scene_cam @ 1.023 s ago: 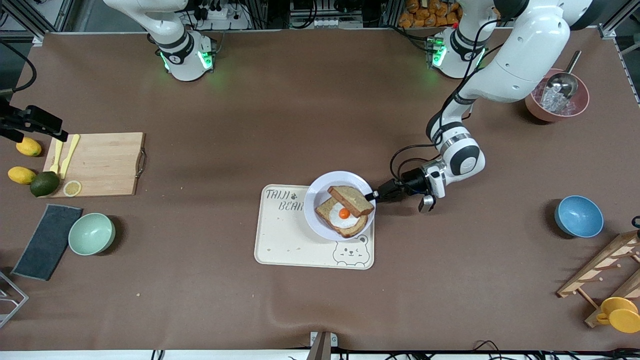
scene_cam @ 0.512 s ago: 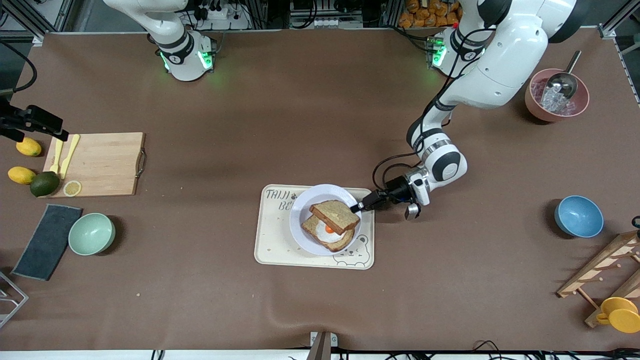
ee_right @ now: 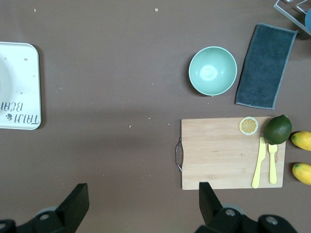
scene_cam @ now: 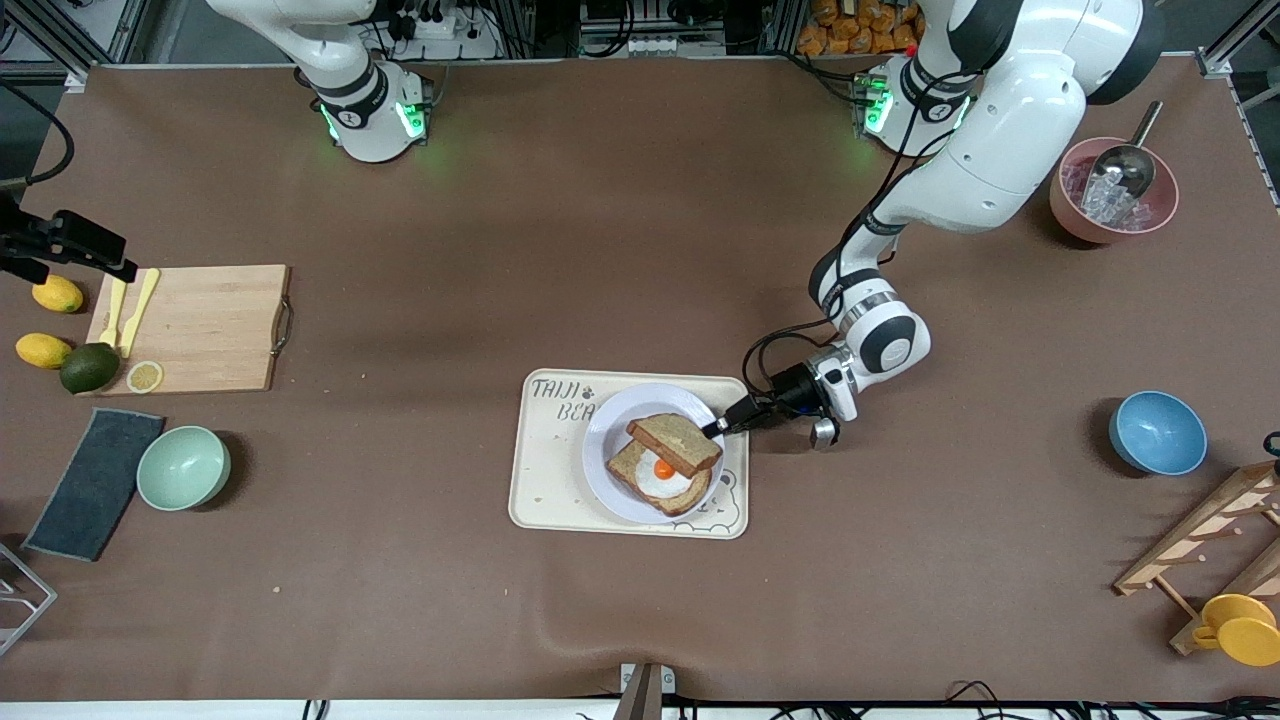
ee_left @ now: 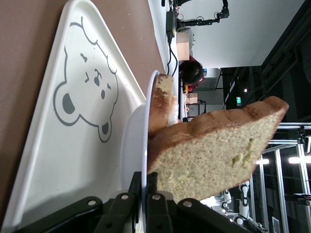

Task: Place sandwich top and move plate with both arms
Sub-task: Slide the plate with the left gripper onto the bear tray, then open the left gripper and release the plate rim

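The pale plate (scene_cam: 603, 443) sits on the cream bear-print tray (scene_cam: 545, 485). On it lies a bread slice with a fried egg (scene_cam: 662, 472). The sandwich top (scene_cam: 675, 442) rests tilted over that slice, and the yolk still shows. My left gripper (scene_cam: 716, 427) is shut on the plate's rim at the side toward the left arm's end. The left wrist view shows the rim (ee_left: 145, 145) edge-on between the shut fingers (ee_left: 156, 182), with the sandwich top (ee_left: 214, 150) leaning over it. My right gripper (ee_right: 142, 194) is open and empty, high over bare table.
A wooden cutting board (scene_cam: 205, 328) with yellow cutlery, a lemon slice, an avocado and lemons lies toward the right arm's end, with a mint-green bowl (scene_cam: 183, 467) and dark cloth nearer the camera. A blue bowl (scene_cam: 1157, 432), pink ice bowl (scene_cam: 1113, 190) and wooden rack stand toward the left arm's end.
My left gripper has carried the plate with the sandwich from the tray's edge toward the right arm's end, then nearer the camera, farther onto the tray. The top slice stayed leaning.
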Available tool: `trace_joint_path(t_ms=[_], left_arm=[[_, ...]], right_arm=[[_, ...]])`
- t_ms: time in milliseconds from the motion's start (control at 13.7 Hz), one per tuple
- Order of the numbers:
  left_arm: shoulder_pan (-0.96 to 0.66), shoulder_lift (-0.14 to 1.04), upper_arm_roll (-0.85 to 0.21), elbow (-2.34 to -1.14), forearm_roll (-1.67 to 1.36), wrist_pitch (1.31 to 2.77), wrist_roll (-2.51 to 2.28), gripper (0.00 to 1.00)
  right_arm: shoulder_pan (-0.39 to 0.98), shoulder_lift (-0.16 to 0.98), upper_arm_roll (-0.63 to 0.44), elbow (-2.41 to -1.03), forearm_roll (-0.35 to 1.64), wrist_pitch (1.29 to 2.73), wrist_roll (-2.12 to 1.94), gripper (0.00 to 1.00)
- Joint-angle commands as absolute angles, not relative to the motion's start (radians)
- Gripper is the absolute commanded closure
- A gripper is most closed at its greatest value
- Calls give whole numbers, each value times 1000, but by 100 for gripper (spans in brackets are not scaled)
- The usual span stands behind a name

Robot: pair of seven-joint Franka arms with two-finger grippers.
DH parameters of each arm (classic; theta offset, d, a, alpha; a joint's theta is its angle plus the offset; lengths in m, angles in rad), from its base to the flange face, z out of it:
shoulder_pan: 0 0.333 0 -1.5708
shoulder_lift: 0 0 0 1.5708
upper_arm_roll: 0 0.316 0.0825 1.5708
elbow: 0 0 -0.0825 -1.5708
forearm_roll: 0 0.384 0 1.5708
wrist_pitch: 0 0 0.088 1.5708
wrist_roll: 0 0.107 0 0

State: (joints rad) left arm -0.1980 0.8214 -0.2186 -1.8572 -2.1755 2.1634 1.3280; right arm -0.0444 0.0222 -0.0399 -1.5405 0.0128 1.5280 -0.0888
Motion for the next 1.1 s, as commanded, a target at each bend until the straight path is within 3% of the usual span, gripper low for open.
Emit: trace_joint_path(t_ms=[0,292,804,1023], left_arm=[[-209,827,-219,-1841,-2201,2184,1382,0],[-196,796,-221,-1859,-2197,2229,1390,0],[-201,599,-230,-1965,-2197,2385,1287,0],[-202,536,-253,-1964,-2197,2533,1232,0]], right_arm=[[-43,28,-38,-1526,-3,1517,-78,0],[-44,28,-38,-1529,-2,1517,-78,0],[-44,28,-38,-1529,2,1516,-78,0],[-46,29,-40,-1531,2,1516,-78,0]])
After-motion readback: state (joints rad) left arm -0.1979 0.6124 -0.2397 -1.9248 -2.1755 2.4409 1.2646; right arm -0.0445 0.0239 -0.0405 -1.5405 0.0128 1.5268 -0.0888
